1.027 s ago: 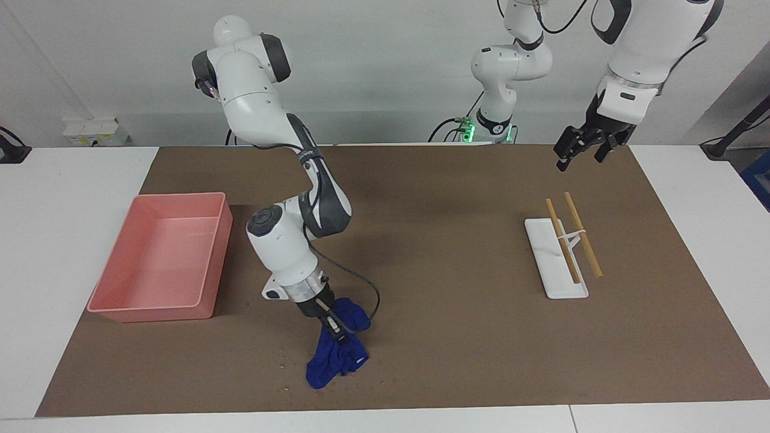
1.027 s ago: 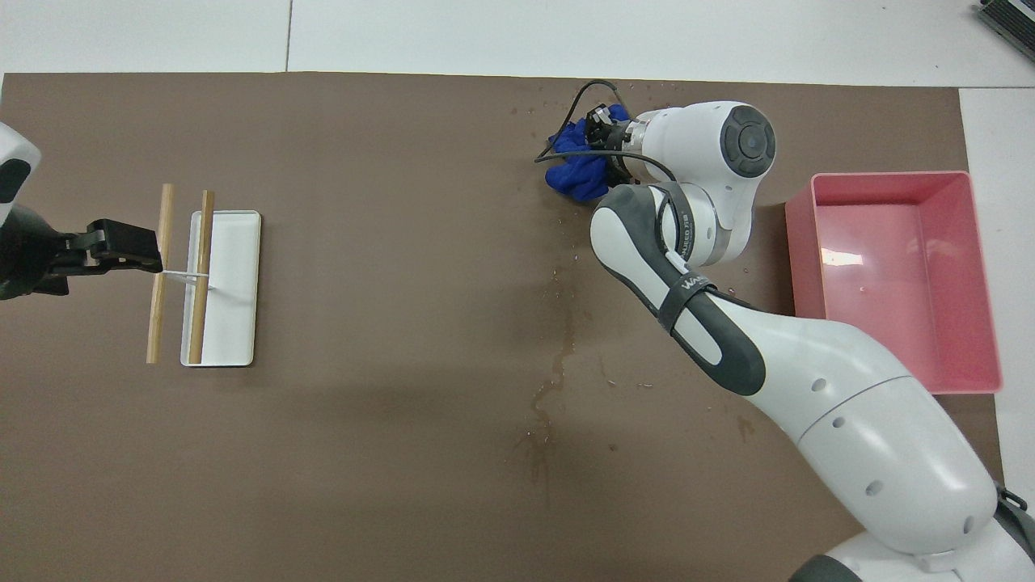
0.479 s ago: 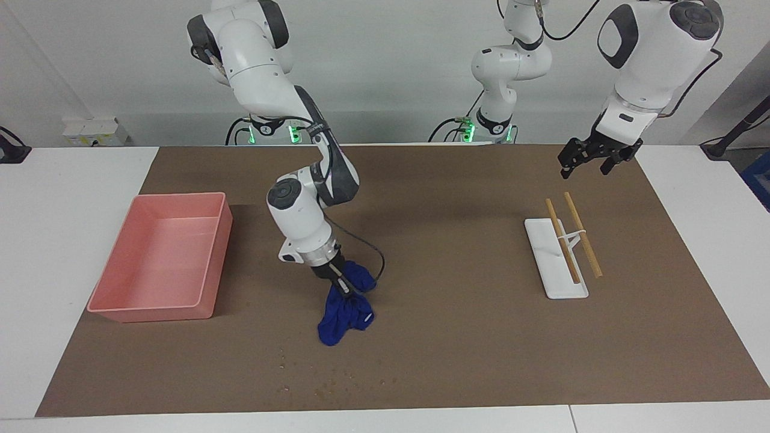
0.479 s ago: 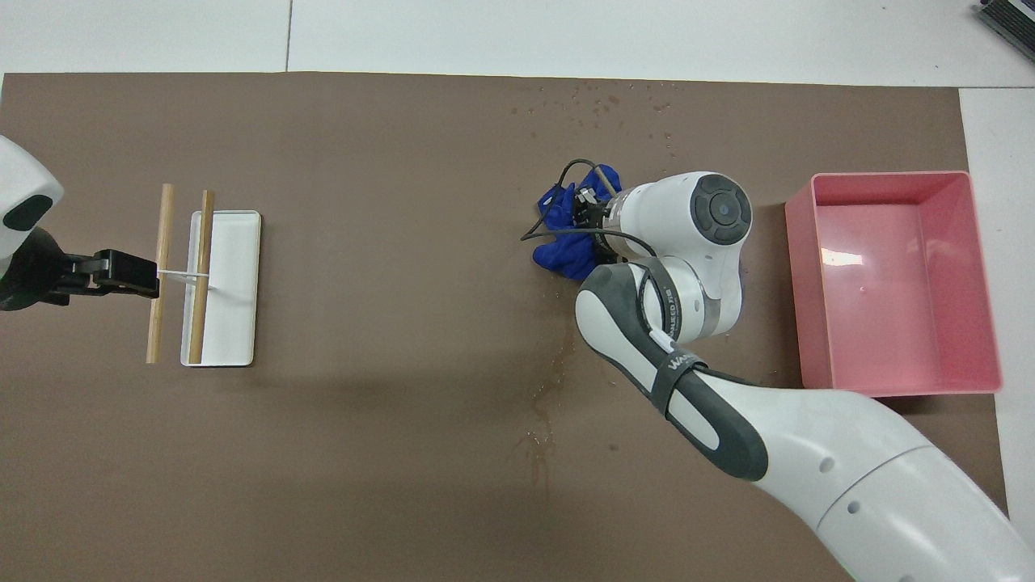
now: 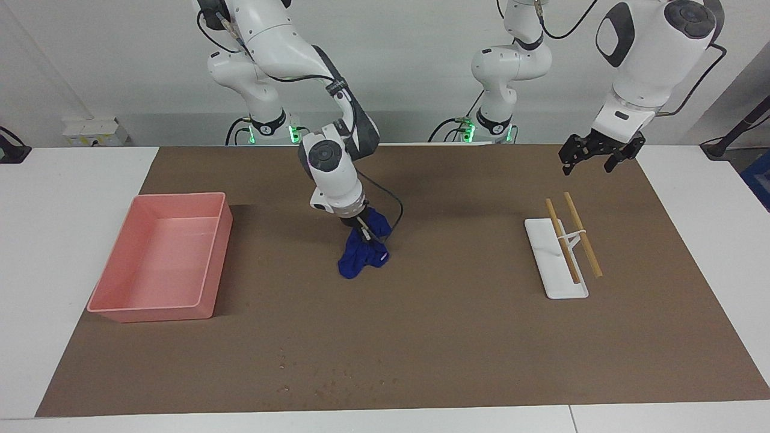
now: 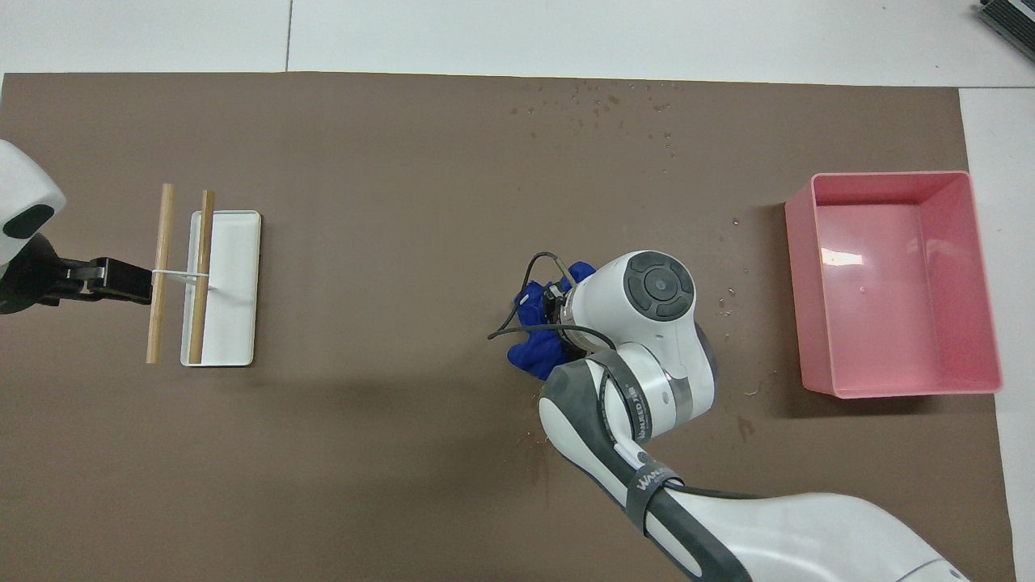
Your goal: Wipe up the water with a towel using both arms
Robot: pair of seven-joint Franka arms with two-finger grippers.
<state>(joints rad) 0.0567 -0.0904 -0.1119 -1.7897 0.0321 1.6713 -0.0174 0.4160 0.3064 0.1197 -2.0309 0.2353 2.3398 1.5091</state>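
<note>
My right gripper is shut on a crumpled blue towel at the middle of the brown mat. The towel hangs from it with its lower end on the mat. In the overhead view the towel shows beside the wrist, which hides most of the right gripper. The water is a scatter of tiny specks near the mat's edge farthest from the robots, also seen in the overhead view, apart from the towel. My left gripper is open and empty in the air, over the mat beside the wooden sticks.
A pink bin stands at the right arm's end of the mat, with a few specks beside it. A white tray with two wooden sticks across it lies at the left arm's end.
My right gripper has dragged the towel from the water specks at the farthest edge toward the robots, to the mat's middle. The left arm has barely shifted.
</note>
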